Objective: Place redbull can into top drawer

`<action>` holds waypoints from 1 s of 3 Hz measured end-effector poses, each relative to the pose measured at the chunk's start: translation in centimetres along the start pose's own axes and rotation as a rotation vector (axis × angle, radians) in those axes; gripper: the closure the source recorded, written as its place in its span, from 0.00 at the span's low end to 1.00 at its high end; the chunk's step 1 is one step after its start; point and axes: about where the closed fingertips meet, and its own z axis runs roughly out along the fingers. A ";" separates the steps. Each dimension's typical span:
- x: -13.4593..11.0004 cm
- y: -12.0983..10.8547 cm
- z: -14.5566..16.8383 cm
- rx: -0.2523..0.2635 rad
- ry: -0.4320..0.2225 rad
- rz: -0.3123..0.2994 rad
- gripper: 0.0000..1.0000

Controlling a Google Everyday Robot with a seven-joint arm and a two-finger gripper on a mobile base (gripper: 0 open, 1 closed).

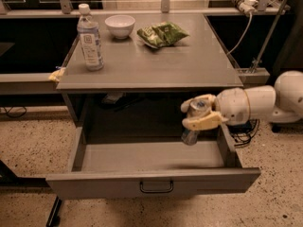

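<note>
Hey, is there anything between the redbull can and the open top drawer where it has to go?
Nothing visible. The hand holds the redbull can above the right part of the open top drawer, and the drawer floor beneath it looks bare. The drawer's right wall sits close beside the can.

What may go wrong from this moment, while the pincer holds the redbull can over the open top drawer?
1. The pincer, shut on the redbull can, hangs close to the side wall of the top drawer on the arm's side; lowering straight may knock the wrist or arm on that wall.
2. Released from here, above the drawer floor, the slim can would probably tip and roll.
</note>
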 end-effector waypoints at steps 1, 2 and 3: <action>5.8 1.7 2.0 -0.045 -0.019 0.001 1.00; 6.6 2.0 2.4 -0.055 -0.024 -0.002 1.00; 7.1 1.8 2.1 -0.053 0.003 -0.040 1.00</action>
